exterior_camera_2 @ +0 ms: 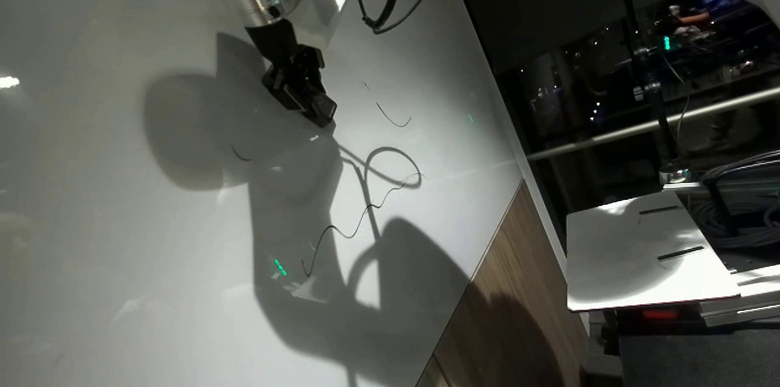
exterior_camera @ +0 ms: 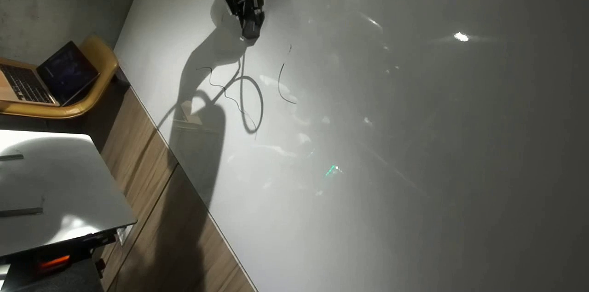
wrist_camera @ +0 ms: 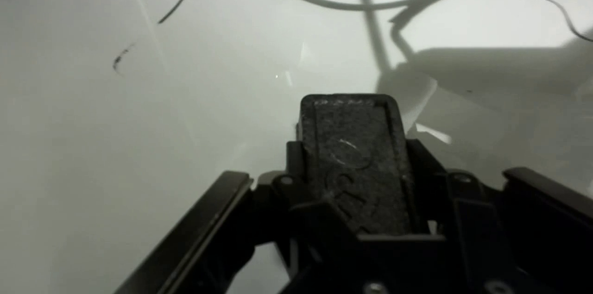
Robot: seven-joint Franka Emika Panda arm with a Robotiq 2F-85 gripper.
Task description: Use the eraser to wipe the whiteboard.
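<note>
1. Nearest, the black claw (wrist_camera: 356, 157) is gripping the dark eraser (wrist_camera: 356, 169) tightly, the block's far end poking out.
2. They're sitting close to the huge whiteboard (exterior_camera: 414, 145); I'm not making out whether the eraser is touching it.
3. On it, a wavy pen line (exterior_camera_2: 350, 236) is winding, partly in shadow (exterior_camera_2: 292, 204).

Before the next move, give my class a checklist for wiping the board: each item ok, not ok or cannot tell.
1. Eraser between the fingers: ok.
2. Eraser touching the board: cannot tell, underside hidden.
3. Board wiped clean: not ok, a squiggle and a shorter curve show.
4. Eraser over either line: not ok, both lie apart from it.
5. Laptop off the board: ok, beyond its edge.
</note>
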